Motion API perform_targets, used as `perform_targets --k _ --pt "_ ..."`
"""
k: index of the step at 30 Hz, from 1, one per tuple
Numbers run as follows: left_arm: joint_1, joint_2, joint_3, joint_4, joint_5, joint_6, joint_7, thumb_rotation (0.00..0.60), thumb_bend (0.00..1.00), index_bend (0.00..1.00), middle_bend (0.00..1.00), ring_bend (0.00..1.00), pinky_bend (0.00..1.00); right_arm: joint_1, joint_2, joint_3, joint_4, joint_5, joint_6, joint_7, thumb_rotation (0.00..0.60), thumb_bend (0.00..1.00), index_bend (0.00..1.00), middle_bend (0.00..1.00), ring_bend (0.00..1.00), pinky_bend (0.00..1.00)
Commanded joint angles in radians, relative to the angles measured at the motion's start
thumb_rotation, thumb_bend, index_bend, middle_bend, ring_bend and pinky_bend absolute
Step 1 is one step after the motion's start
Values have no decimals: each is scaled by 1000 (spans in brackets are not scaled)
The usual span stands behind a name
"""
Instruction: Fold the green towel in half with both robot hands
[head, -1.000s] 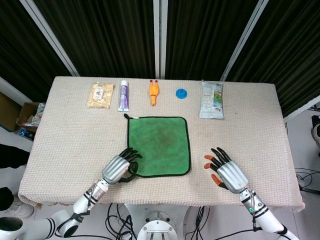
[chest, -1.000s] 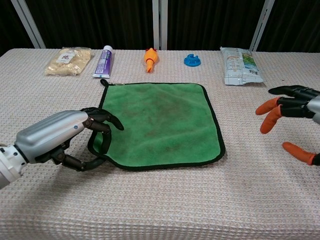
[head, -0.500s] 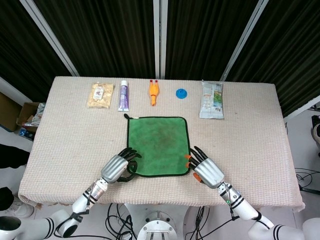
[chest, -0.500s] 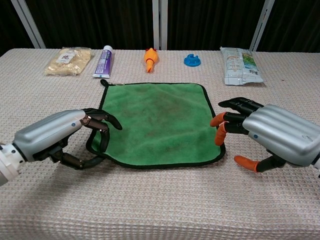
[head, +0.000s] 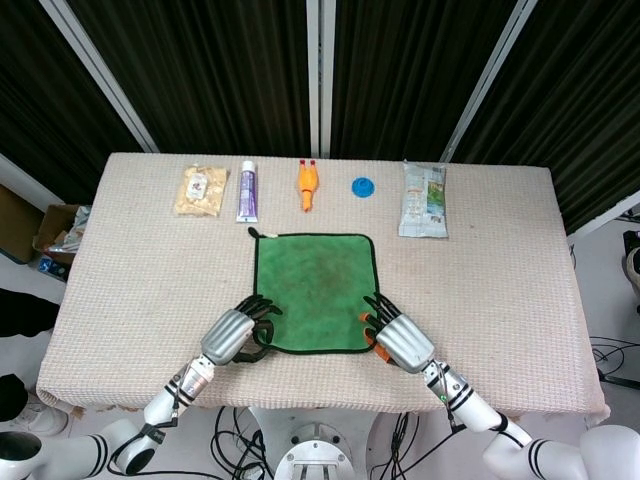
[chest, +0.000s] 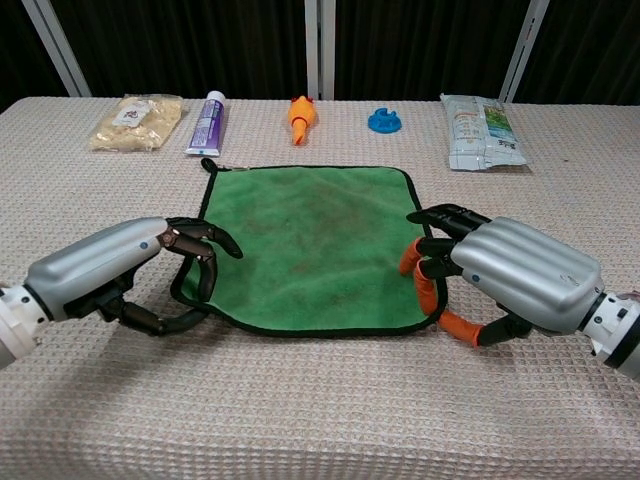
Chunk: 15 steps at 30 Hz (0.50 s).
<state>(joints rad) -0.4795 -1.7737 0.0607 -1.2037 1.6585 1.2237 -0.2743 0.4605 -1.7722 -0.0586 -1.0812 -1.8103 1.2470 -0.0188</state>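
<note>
Since a moment ago, the right hand (chest: 505, 275) slid left onto the near right corner of the green towel (chest: 310, 245). Its orange fingertips (chest: 411, 260) curl over the edge, thumb under it at 5 o'clock. At 7 o'clock, the left hand (chest: 110, 268) pinches the near left corner, lifting it a little. The towel lies flat mid-table, below the purple tube (head: 247, 190) and orange rubber chicken (head: 308, 185).

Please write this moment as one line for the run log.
task: fold green towel | left hand: at near-left corner | right hand: at near-right corner | fold: not begun
</note>
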Motion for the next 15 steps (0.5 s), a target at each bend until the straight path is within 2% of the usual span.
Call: perform_targets --k 1,9,13,15 --pt "7 19 15 -10 17 29 -64 600 429 652 235 155 117 4 20 -10 -36 -3 8 1 600 406 786 328 41 72" --pt "66 126 88 -99 82 147 -119 600 429 658 235 155 117 -19 168 -75 -302 7 -13 -56 600 406 801 334 41 71" --pt "77 190 131 -168 111 165 -155 600 430 658 235 154 117 -41 230 -106 -409 18 -11 -71 600 405 801 332 41 71" --pt "75 215 138 -198 117 164 -165 600 430 658 235 154 117 -47 251 -106 -447 34 -13 -75 600 405 801 330 40 71"
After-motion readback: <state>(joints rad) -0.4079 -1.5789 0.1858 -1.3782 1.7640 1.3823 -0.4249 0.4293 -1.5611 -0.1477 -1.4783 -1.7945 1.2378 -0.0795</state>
